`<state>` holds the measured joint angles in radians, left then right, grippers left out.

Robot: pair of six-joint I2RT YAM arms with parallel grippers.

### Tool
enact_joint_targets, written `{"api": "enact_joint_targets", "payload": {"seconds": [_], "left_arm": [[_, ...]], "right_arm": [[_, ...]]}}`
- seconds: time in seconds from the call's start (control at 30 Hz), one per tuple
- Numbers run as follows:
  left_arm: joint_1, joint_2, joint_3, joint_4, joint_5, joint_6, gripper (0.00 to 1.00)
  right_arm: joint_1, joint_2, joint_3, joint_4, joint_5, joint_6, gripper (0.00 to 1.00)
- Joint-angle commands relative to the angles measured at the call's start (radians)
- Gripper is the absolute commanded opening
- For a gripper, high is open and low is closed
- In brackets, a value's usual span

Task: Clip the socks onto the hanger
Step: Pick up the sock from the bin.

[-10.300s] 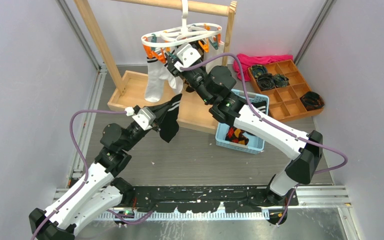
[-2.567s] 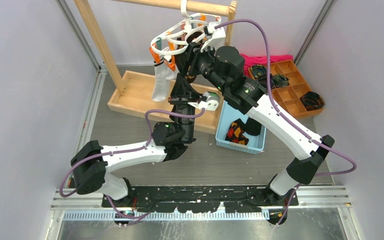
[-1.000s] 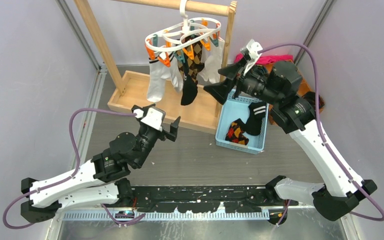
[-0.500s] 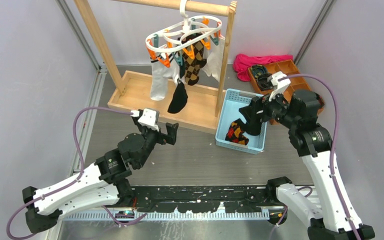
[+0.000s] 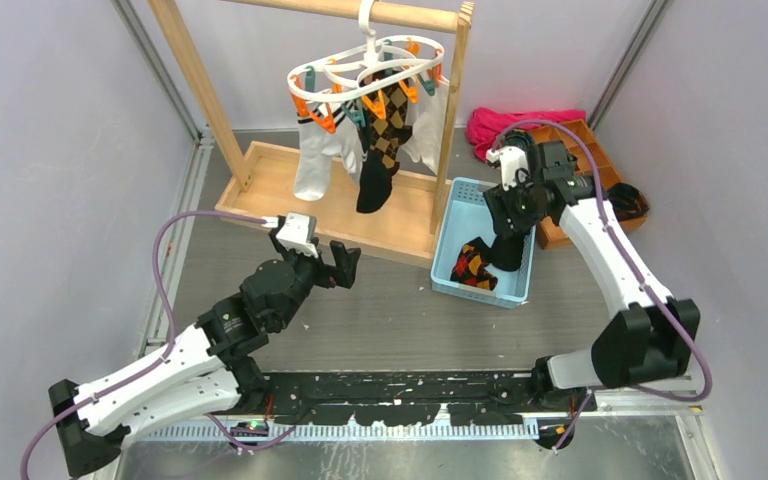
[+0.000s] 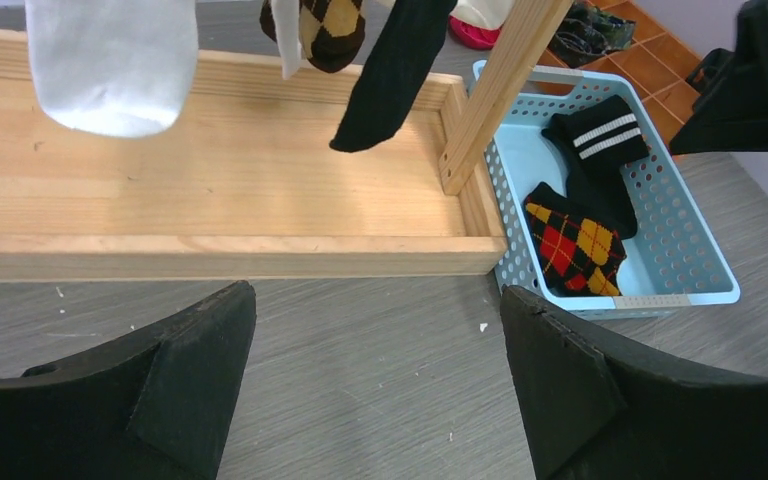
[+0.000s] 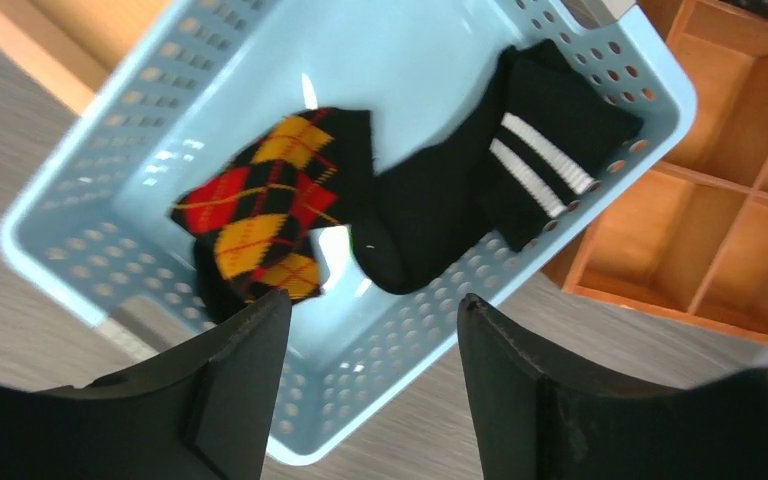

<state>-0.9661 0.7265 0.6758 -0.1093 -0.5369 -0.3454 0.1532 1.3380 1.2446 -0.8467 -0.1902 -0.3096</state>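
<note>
The white hanger [image 5: 365, 68] with orange and teal clips hangs from the wooden rail. One black sock [image 5: 371, 188] hangs from it beside an argyle sock [image 5: 388, 115]; its toe [image 6: 390, 75] dangles over the wooden base. The other black sock [image 7: 440, 215], with two white cuff stripes, lies in the blue basket [image 7: 410, 360]. My right gripper [image 7: 372, 300] hovers over the basket's right side, open, nothing between its fingers; from above it [image 5: 507, 222] covers that sock's cuff. My left gripper [image 6: 377, 300] is wide open and empty over the grey table, in front of the base.
White socks [image 5: 312, 165] hang from the hanger. An argyle sock [image 7: 260, 210] lies in the basket beside the black one. The wooden rack's post [image 6: 500, 90] stands at the basket's corner. An orange compartment tray [image 7: 740, 200] and pink cloth [image 5: 520, 125] sit to the right.
My right arm has swung down from beside the hanger to over the basket, and its jaws have widened somewhat. The hanging black sock has swung slightly. The left arm has shifted only a little.
</note>
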Motion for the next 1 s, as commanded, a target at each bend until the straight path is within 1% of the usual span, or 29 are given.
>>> {"api": "enact_joint_targets", "payload": {"seconds": [0.0, 0.07, 0.27, 0.43, 0.67, 0.97], "left_arm": [[0.007, -0.067, -0.049, 0.016, -0.023, -0.073, 0.92], [0.007, -0.093, -0.074, 0.019, -0.038, -0.090, 0.92], [0.007, -0.125, -0.104, -0.002, -0.042, -0.115, 0.92], [0.007, -0.128, -0.118, -0.007, -0.041, -0.131, 0.92], [0.008, -0.108, -0.134, 0.021, -0.040, -0.139, 0.93], [0.019, -0.051, -0.131, 0.072, -0.016, -0.137, 0.93]], "right_arm": [[-0.004, 0.087, 0.077, -0.017, 0.145, -0.169, 0.67], [-0.005, 0.134, 0.095, 0.013, 0.165, -0.185, 0.67], [-0.004, 0.284, 0.189, -0.003, 0.187, -0.198, 0.67], [-0.004, 0.376, 0.226, -0.006, 0.278, -0.216, 0.63], [-0.004, 0.449, 0.230, 0.041, 0.412, -0.240, 0.59], [-0.004, 0.514, 0.232, 0.106, 0.473, -0.273, 0.60]]}}
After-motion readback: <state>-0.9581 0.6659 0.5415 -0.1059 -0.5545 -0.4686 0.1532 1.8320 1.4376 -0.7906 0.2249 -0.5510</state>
